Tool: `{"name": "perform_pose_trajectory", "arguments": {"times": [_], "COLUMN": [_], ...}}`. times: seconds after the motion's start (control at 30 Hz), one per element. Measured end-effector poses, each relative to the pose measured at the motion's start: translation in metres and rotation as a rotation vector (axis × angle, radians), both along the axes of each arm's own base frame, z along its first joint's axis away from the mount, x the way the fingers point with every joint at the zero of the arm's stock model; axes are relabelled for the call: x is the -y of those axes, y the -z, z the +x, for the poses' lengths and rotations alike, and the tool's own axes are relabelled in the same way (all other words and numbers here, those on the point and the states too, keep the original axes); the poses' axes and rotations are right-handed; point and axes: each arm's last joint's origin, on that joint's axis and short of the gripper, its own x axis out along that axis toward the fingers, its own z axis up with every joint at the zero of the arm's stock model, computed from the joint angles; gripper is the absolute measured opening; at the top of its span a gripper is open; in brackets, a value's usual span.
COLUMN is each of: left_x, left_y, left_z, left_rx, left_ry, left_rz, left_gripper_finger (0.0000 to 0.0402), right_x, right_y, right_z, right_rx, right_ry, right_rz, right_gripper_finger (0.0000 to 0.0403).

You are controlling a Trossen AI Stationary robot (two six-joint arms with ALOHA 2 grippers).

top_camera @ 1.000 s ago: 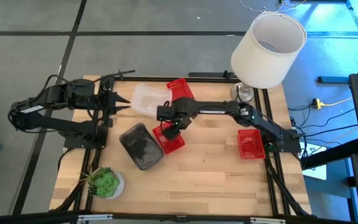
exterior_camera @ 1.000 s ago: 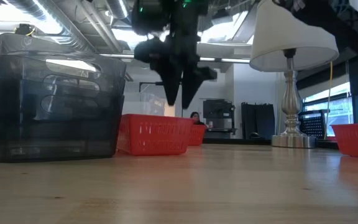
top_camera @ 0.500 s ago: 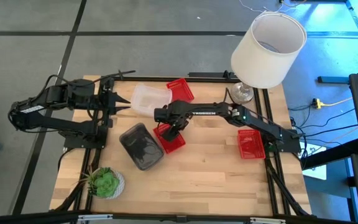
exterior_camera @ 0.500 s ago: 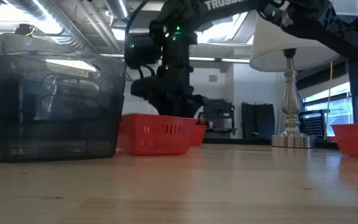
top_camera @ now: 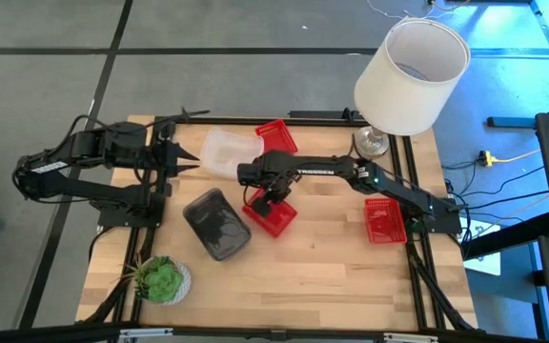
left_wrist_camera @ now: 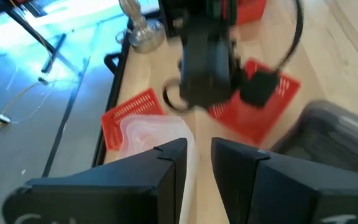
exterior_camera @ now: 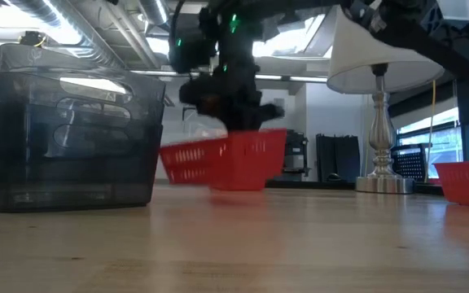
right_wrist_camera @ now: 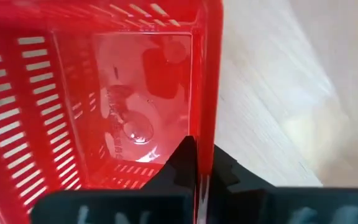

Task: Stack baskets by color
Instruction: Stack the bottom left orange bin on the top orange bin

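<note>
The red basket (top_camera: 273, 215) near the middle of the wooden table (top_camera: 322, 267) is a small rectangular tub with slotted walls and a glossy solid floor; in the low view it hangs tilted and clear of the tabletop. The right gripper (top_camera: 276, 194) has its fingers pinched shut on one of the basket's rim walls, as the right wrist view shows with the wall running between the dark fingers (right_wrist_camera: 182, 163). A second ago that gripper stood wide above the basket, which then sat flat on the table; since then it has dropped in, closed, and the basket has lifted and swung slightly toward the table's centre. Just beside it lies the dark grey basket stack (top_camera: 216, 223), with the clear basket stack (top_camera: 229, 152) and another red basket (top_camera: 276, 138) at the far edge, and a third red basket (top_camera: 384, 219) off to the right. The left gripper (top_camera: 187, 158) waits at the table's left edge, fingers partly apart and holding nothing, unchanged.
</note>
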Motion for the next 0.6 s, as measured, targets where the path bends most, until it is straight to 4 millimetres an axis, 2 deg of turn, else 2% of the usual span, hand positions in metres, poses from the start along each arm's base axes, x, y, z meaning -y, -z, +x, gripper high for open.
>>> {"name": "perform_pose_trajectory", "arguments": {"times": [0.17,0.3,0.43,0.6], "left_x": [0.0,0.001,0.001,0.001], "left_y": [0.004,0.006,0.006,0.006], "left_z": [-0.002,-0.003,-0.003,-0.003], "left_rx": [-0.05,-0.071,-0.072,-0.072], "left_ry": [0.002,0.011,0.012,0.014], "left_rz": [-0.005,-0.012,-0.013,-0.013], "left_gripper_finger": [0.0066,0.0066,0.0066,0.0066], "right_x": [-0.011,-0.012,0.004,0.044], "right_y": [-0.038,-0.077,-0.103,-0.13], "right_z": [-0.02,-0.032,-0.045,-0.064], "right_rx": [-0.03,0.071,0.127,0.189], "right_ry": [0.102,0.208,0.318,0.426], "right_rz": [-0.019,-0.082,-0.185,-0.321], "right_gripper_finger": [0.0003,0.0002,0.0002,0.0002]}}
